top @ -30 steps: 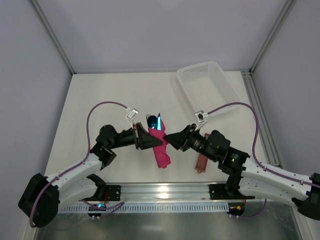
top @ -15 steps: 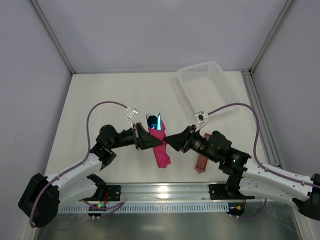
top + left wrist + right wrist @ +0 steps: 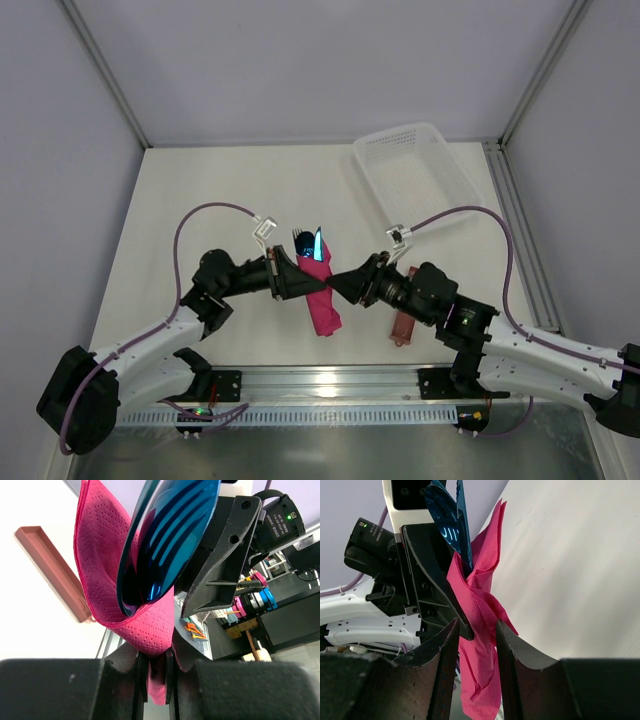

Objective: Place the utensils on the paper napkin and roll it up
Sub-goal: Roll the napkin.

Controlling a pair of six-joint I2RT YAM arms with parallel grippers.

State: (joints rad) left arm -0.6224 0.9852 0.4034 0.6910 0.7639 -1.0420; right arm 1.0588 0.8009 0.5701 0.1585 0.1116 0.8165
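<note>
The magenta paper napkin (image 3: 322, 305) is wrapped loosely around the blue utensils (image 3: 309, 243) and held off the table between both arms. My left gripper (image 3: 303, 276) is shut on the napkin's folded edge. In the left wrist view the napkin (image 3: 100, 555) cups the fork and spoon (image 3: 165, 535), pinched at my jaws (image 3: 156, 665). My right gripper (image 3: 335, 281) is open at the bundle's right side. In the right wrist view its fingers (image 3: 440, 665) straddle the hanging napkin (image 3: 480, 605) without pinching it, and the utensils (image 3: 447, 517) stick out above.
A white mesh basket (image 3: 364, 165) stands at the back right. A reddish-brown sleeve (image 3: 404, 322) lies on the table under my right arm; it also shows in the left wrist view (image 3: 52, 565). The metal rail runs along the near edge.
My right gripper has edged a little left, closer onto the napkin bundle. The left gripper and the bundle have stayed put.
</note>
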